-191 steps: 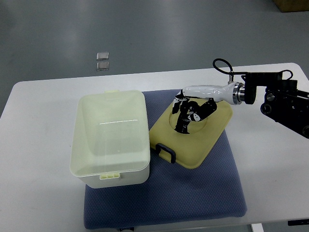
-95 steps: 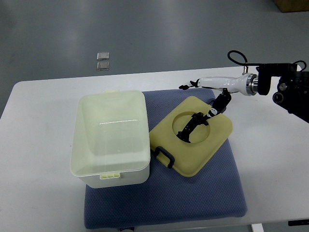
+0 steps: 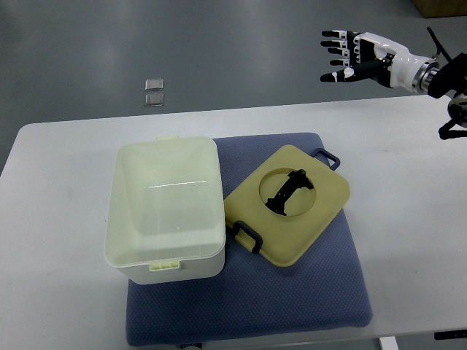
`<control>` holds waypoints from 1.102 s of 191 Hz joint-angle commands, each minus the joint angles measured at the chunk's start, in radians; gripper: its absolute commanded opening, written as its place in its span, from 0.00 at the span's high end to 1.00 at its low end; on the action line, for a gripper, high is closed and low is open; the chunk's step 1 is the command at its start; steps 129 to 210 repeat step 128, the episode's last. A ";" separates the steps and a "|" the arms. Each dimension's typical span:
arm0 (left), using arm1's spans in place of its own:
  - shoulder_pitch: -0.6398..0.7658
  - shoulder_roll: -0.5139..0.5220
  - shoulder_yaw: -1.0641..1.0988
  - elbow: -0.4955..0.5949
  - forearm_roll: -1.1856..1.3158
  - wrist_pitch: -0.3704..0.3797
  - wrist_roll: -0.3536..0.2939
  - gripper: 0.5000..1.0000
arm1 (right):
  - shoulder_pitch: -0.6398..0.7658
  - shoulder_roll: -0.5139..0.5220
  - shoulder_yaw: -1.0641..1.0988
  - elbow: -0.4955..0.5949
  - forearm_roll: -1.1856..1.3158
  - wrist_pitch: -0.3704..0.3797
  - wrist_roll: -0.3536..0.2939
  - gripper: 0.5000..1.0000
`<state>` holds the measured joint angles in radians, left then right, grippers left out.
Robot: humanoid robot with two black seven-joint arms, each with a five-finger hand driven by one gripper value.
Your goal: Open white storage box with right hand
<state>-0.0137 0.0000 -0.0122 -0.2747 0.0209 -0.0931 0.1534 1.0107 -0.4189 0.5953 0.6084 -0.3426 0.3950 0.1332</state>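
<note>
Though far from fingers (image 3: 337, 48), box (image 3: 166, 209)

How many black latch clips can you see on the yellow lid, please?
2: one latch clip at the lid's near-left corner, the other latch clip at its far-right corner. More may be hidden.

Right hand (image 3: 350, 55) hangs spread above the table's far edge, lid (image 3: 290, 204) beside white storage box (image 3: 166, 208)
</note>
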 commanded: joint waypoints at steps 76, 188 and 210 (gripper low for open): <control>-0.002 0.000 0.000 0.000 0.002 0.000 0.000 0.00 | -0.149 0.157 0.066 -0.044 0.729 -0.097 0.029 0.13; 0.000 0.000 -0.002 0.002 0.001 0.000 0.000 0.00 | -0.170 0.178 0.081 -0.044 0.728 -0.044 0.033 0.13; 0.000 0.000 -0.002 0.002 0.001 0.000 0.000 0.00 | -0.170 0.178 0.081 -0.044 0.728 -0.044 0.033 0.13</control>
